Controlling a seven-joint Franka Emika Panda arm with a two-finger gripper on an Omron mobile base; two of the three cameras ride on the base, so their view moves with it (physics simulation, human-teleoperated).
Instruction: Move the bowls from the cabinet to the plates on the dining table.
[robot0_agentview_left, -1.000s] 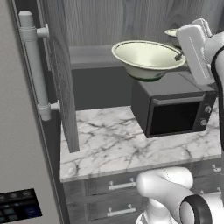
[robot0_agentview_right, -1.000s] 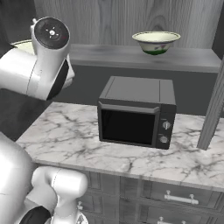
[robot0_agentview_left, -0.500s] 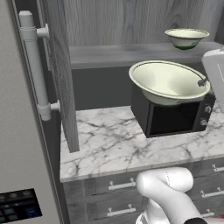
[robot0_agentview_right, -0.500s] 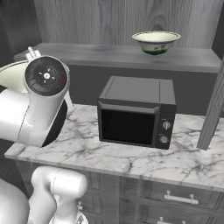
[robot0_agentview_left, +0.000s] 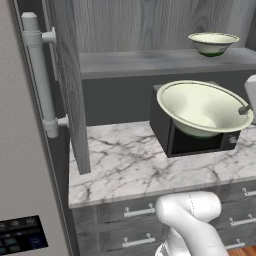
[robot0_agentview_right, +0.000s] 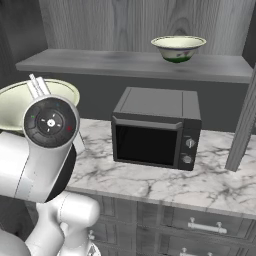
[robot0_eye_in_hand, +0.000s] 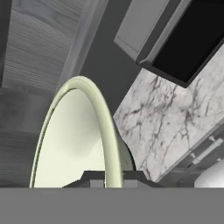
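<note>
The gripper (robot0_eye_in_hand: 113, 181) pinches the rim of 1 bowl (robot0_agentview_left: 200, 107), its 2 fingertips closed on either side of the thin lip in the hand view, 1 inside the bowl and 1 outside. The held bowl is tilted, its open mouth facing up and toward the left base camera, and it hangs in the air in front of the black microwave (robot0_agentview_right: 156, 127), above the marble counter (robot0_agentview_left: 125, 162). In the right base view its rim (robot0_agentview_right: 30, 95) shows just behind the arm's round wrist joint. In the hand view the bowl is edge-on, the rim arcing up from the fingers.

A 2nd bowl (robot0_agentview_right: 178, 48) sits upright on the cabinet shelf (robot0_agentview_right: 125, 64), above the microwave and well apart from the held one. The refrigerator (robot0_agentview_left: 67, 85) with its long silver bar handle (robot0_agentview_left: 41, 75) stands at the left of the left base view. Grey drawers (robot0_agentview_left: 130, 220) run below the counter.
</note>
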